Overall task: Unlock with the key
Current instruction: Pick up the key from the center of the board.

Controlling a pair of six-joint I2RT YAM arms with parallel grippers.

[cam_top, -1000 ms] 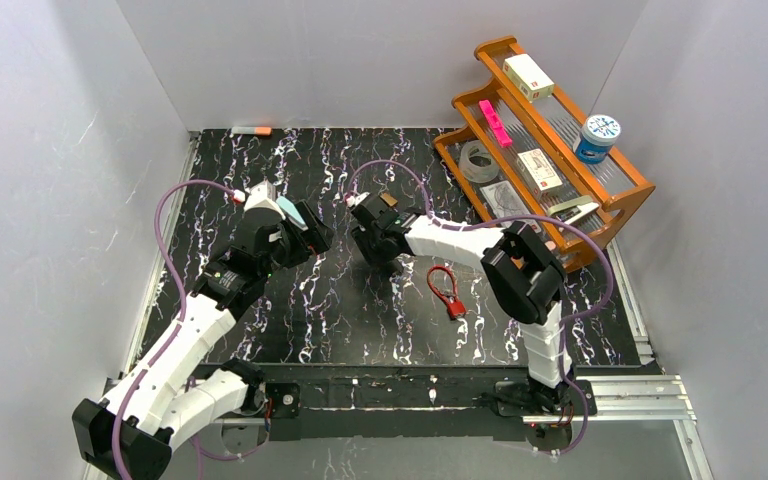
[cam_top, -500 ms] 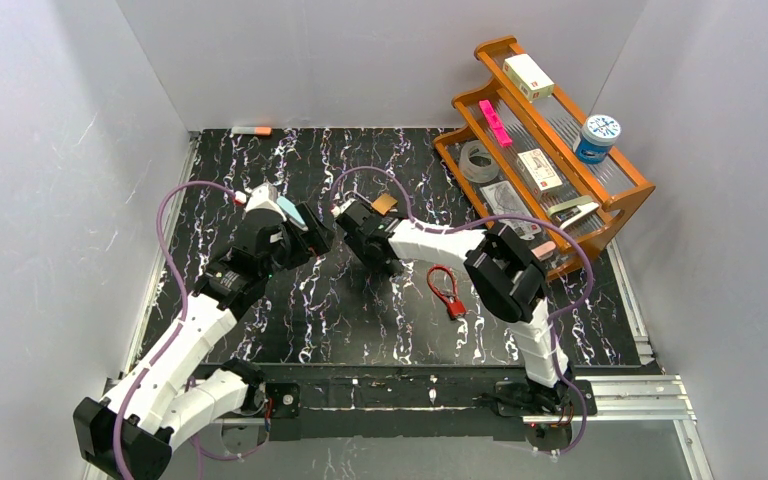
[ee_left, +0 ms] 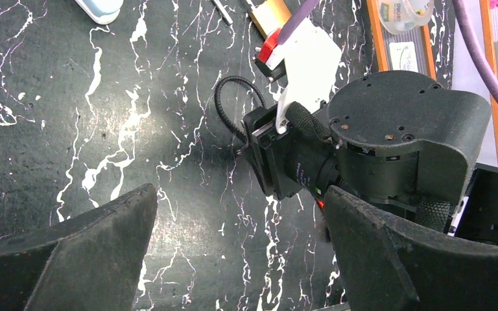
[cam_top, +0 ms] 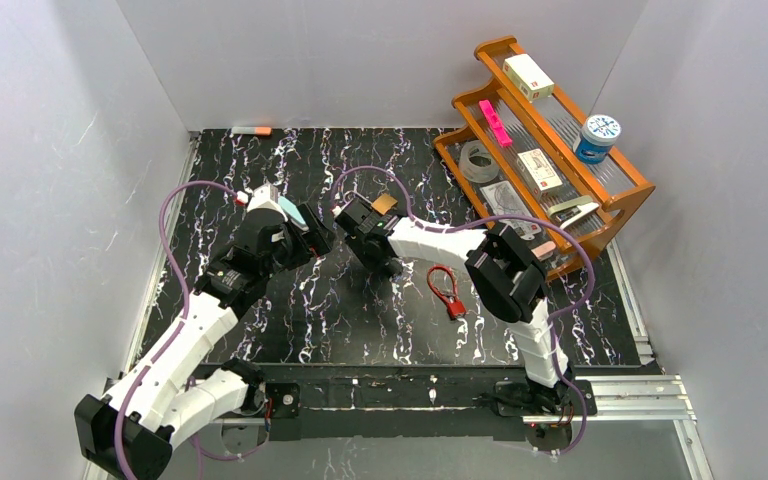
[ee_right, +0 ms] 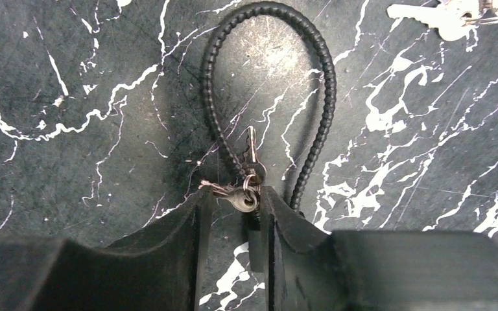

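Note:
A black cable lock (ee_right: 269,71) lies looped on the dark marbled table (ee_right: 71,78), with small keys on a ring at its near end. One key (ee_right: 238,197) lies crosswise between the fingertips of my right gripper (ee_right: 233,201), and the jaws are still closing on it. The lock's body is mostly hidden behind the right finger. The loop (ee_left: 233,97) also shows in the left wrist view, beside the right arm's wrist (ee_left: 285,162). My left gripper (ee_left: 240,259) hangs wide open and empty over the table, to the left of the right wrist (cam_top: 370,235).
A red cable padlock (cam_top: 445,290) lies just in front of the right forearm. A brass padlock (cam_top: 385,203) and loose silver keys (ee_right: 450,13) lie behind it. A wooden rack (cam_top: 625,190) with small items stands at the right. An orange-tipped white piece (cam_top: 250,131) lies at the back edge.
The right arm shifted a little to the left and its jaws narrowed onto the key and are still closing. The left arm has not moved.

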